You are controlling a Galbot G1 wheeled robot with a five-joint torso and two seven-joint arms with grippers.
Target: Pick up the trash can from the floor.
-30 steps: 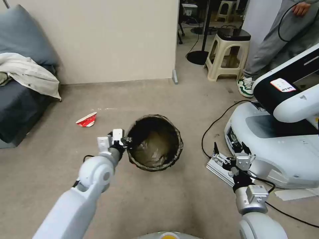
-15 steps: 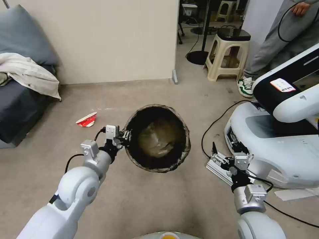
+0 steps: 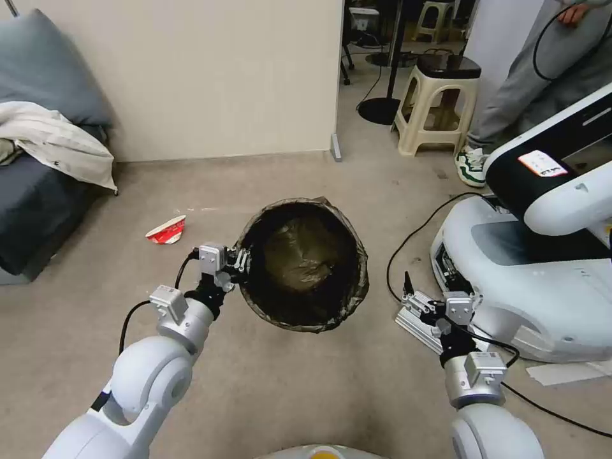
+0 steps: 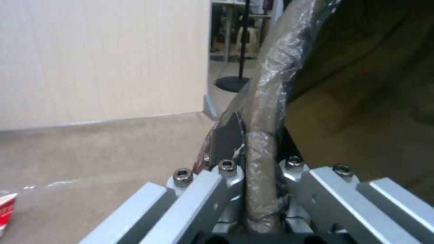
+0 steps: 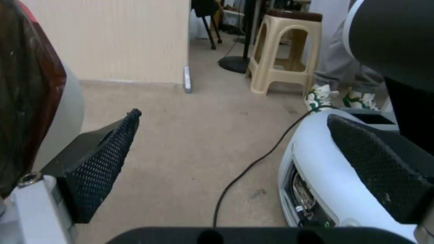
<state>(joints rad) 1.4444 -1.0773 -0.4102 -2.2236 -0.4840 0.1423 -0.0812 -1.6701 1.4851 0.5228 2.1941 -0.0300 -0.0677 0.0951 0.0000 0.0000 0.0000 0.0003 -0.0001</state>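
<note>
Trash can rim pinched in left tool, right tool wide, idle beside.

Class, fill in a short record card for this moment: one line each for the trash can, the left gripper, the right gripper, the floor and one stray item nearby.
trash can: round bin lined with a dark bag, held by its rim, mouth facing the head camera
left gripper: shut on the bag-covered rim at the can's left side
right gripper: open, holding nothing, to the can's right, beside a white robot base
floor: beige carpet
stray item: crushed red and white cup on the carpet, left of the can
</note>
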